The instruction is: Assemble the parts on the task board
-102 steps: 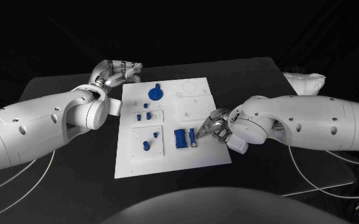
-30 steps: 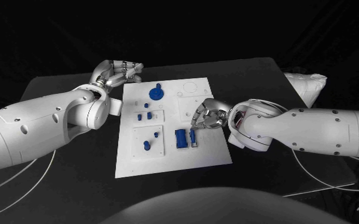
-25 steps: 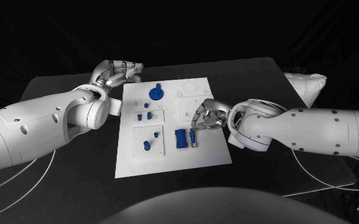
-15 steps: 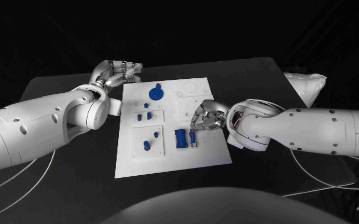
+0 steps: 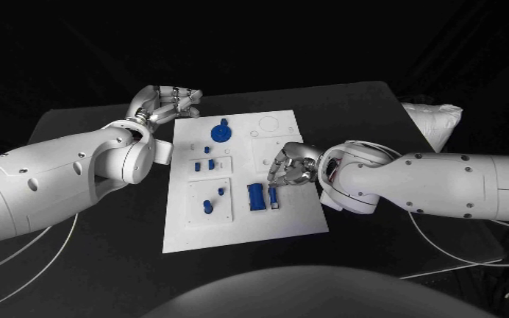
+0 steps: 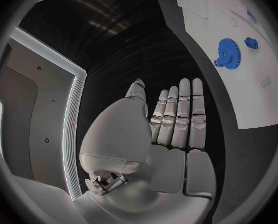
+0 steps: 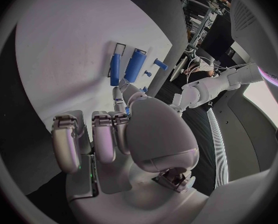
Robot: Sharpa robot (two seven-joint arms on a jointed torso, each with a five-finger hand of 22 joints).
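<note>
At the upper left of the head view the left robot hand [image 5: 165,103] hovers just off the far left corner of the task board [image 5: 302,215], holding nothing; its wrist camera shows the fingers [image 6: 179,114] straight and lying side by side over the dark tabletop [image 5: 74,123]. On the board, moving from the far edge to the near one, stand a blue gear [image 5: 220,132], two small blue blocks [image 5: 204,164] and a blue peg [image 5: 207,205] in the lower left panel. Right of centre lie a wide blue bar [image 5: 256,196] and a slim blue bar [image 5: 273,196], side by side, long axes running from the near edge to the far edge. The right robot hand [image 5: 290,165] sits just beyond their far ends, fingers curled down toward the slim bar; whether it is actually pinching it cannot be told, though the fingertips seem to meet its end. This hand is far nearer the bars than the left one.
</note>
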